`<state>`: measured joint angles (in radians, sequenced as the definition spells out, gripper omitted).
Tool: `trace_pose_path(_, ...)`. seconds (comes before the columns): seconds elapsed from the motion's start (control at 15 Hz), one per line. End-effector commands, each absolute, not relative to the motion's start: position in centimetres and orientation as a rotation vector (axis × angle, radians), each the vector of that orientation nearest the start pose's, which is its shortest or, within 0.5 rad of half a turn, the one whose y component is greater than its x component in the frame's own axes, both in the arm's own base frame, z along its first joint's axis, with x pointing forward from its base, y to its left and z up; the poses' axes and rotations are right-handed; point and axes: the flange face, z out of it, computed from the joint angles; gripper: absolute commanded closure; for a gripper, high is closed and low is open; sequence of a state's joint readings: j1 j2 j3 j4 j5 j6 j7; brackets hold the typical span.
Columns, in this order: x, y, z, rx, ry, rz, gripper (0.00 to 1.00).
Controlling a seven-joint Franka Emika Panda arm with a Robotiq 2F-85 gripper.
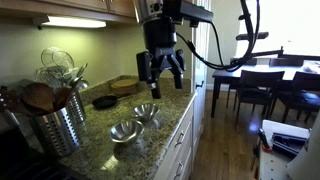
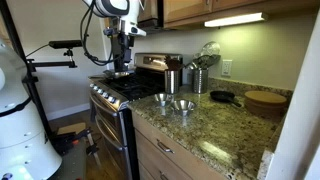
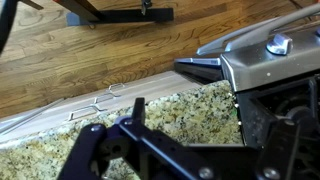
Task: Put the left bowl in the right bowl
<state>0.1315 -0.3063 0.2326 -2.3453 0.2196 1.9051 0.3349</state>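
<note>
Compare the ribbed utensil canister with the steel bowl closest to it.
The utensil canister is tall and ribbed; the steel bowl is shallow and smooth. The canister holds utensils; the bowl looks empty. Both are shiny steel and stand on the granite counter.

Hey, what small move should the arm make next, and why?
Probably carry the gripper sideways toward the nearer bowl and farther bowl, which sit untouched. The gripper hangs open and high by the stove; the wrist view shows granite counter, stove and floor.
</note>
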Motion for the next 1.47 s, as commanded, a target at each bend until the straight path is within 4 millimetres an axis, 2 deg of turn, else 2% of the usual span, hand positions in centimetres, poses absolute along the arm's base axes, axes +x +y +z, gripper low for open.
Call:
trace_pose_path(0.0,40.3,17.3,43.9,-3.05,0.111,0.268,0.0)
trace_pose_path(0.4,40.3,17.3,43.9,-3.05,0.111,0.268,0.0)
trace_pose_path(0.67,43.1,17.6,41.8,-3.048,0.075,0.243,0.0)
trace_pose_path(1.13,49.9,20.0,35.1,-3.089,-0.011,0.158,0.0)
trace_pose_path(1.4,52.6,22.9,31.7,-3.091,-0.113,0.153,0.0)
